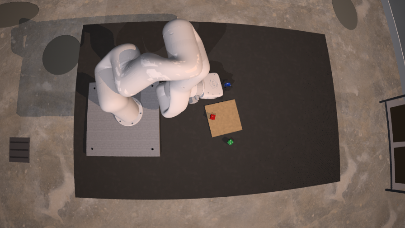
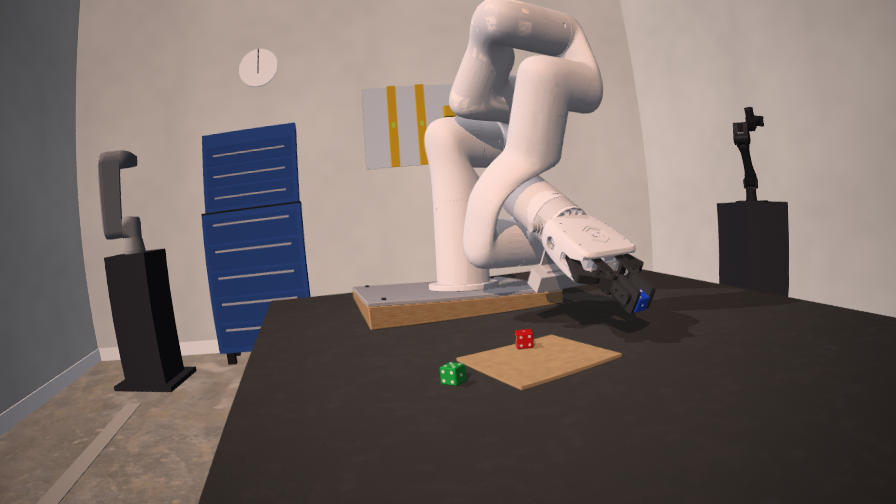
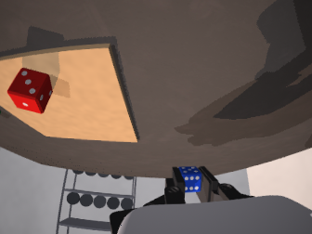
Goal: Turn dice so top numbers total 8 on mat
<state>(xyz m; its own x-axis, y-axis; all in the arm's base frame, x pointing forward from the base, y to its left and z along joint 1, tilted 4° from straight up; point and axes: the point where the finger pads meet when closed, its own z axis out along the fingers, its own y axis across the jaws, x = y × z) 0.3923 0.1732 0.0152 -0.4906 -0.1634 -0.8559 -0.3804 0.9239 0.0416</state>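
Observation:
My gripper (image 1: 226, 84) (image 2: 640, 302) (image 3: 187, 179) is tilted, pointing outward and down, and shut on the blue die (image 1: 228, 84) (image 2: 642, 301) (image 3: 190, 181). The die is in the air above the table, beyond the mat's edge. In the wrist view two of its faces show several pips each. The red die (image 1: 212, 116) (image 2: 524, 339) (image 3: 31, 90) sits flat on the tan mat (image 1: 226, 123) (image 2: 551, 366) (image 3: 93, 111), near its robot-side edge, with one pip on top. The green die (image 1: 230, 142) (image 2: 452, 374) sits flat on the table just off the mat, several pips on top.
The dark table (image 1: 283, 113) (image 2: 375, 438) surrounds the mat. The robot's base plate (image 1: 121, 141) (image 2: 401, 295) is at the left in the overhead view. The arm reaches over the table above the mat's upper left side there. A rack stands beyond the table in the wrist view.

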